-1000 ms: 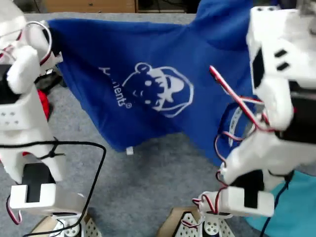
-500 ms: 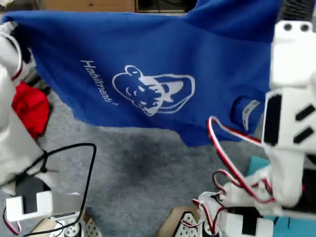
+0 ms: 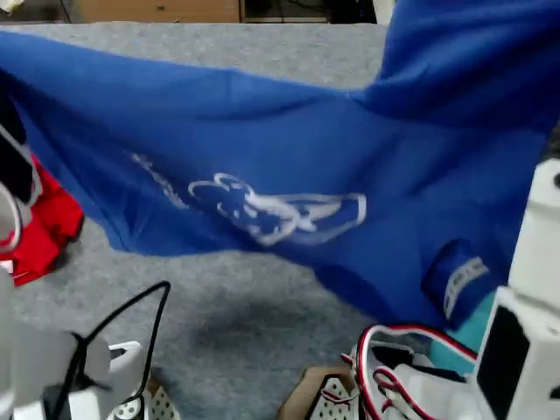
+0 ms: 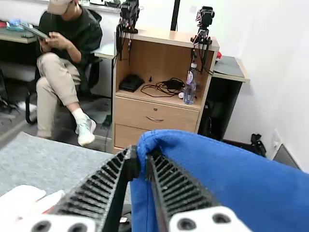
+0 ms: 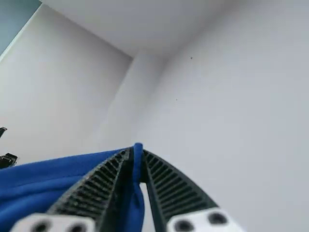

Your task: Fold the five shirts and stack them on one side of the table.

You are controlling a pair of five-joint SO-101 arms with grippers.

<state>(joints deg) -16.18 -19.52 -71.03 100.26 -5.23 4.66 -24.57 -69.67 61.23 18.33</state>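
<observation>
Above the grey table (image 3: 254,306): one blue shirt (image 3: 289,131), white print facing the high camera, stretched wide and held clear of the surface.
Left pincer (image 4: 140,159): clamped tight on a bunched fold of the blue cloth.
Right pincer (image 5: 136,153): likewise closed on a shirt edge.
On the table: red shirt (image 3: 48,219) at one edge; teal shirt (image 3: 468,328) at the other, partly under the blue hem.

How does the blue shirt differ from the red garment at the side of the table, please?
The blue shirt hangs stretched out above the table, pinched by the left pincer and the right pincer; the red garment lies crumpled on the table with no pincer on it. The blue shirt bears a white printed figure; the red garment shows no print. Neither is folded yet.
</observation>
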